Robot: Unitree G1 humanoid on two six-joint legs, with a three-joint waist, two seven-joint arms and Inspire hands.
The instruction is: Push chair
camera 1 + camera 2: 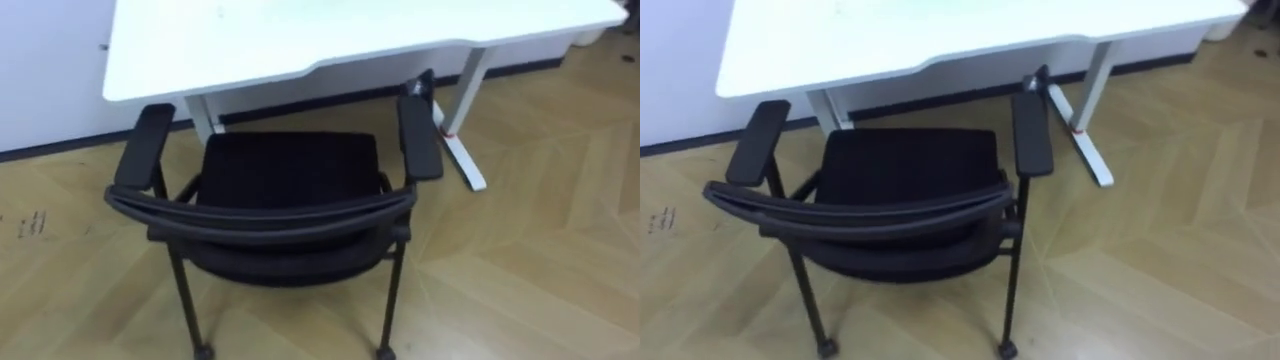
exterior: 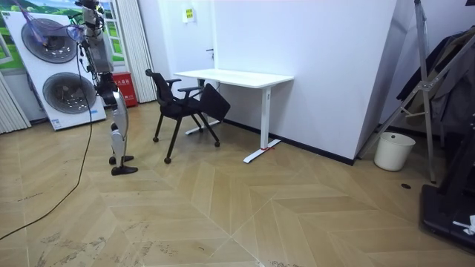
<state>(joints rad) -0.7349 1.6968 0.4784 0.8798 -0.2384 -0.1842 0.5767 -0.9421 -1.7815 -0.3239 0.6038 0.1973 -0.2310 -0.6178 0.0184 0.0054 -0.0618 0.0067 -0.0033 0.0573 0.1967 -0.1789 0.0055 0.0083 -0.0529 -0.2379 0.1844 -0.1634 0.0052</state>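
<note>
Chair (image 1: 285,175) faces the bench (image 1: 300,35) at its 12 o'clock, seat not yet tucked under. Robot stands apart behind it, so the push is likely still to do. Finger state: cannot tell.

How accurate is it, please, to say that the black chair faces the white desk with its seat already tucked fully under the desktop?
Not quite: the black chair does face the white desk, but its seat is not tucked under; it lies wholly clear of the desktop's edge, as the left eye view shows.
</note>
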